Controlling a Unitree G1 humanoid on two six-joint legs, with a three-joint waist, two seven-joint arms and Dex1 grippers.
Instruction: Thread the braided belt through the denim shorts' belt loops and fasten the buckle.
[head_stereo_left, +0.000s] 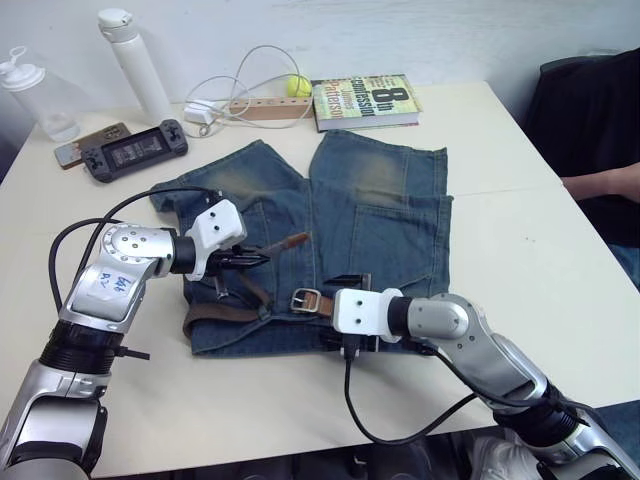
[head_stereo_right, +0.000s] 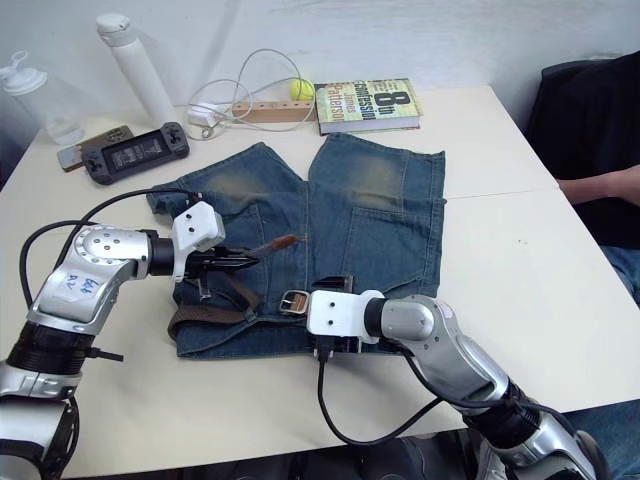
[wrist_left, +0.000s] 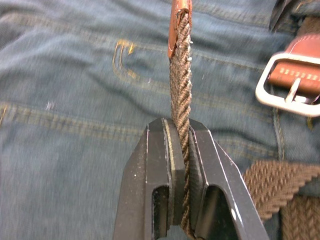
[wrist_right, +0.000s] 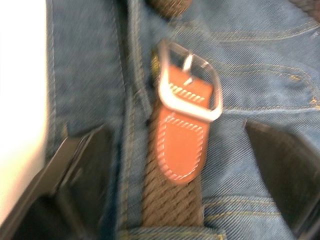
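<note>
The left gripper (wrist_left: 181, 150) pinches the ropey braided belt (wrist_left: 181, 85). The right gripper (wrist_right: 185, 170), wide open, straddles the shiny buckle (wrist_right: 189, 82) on soft denim shorts (head_stereo_left: 380, 215).

Even, bright overhead light; soft shadows under my arms. Right wrist view blurred, the buckle (wrist_right: 189, 80) softest.

A white table (head_stereo_left: 560, 260) fills the room's foreground — evenly lit, with a seam running across its right side (faint but visible). Behind it stands a plain pale wall (head_stereo_left: 400, 30).
</note>
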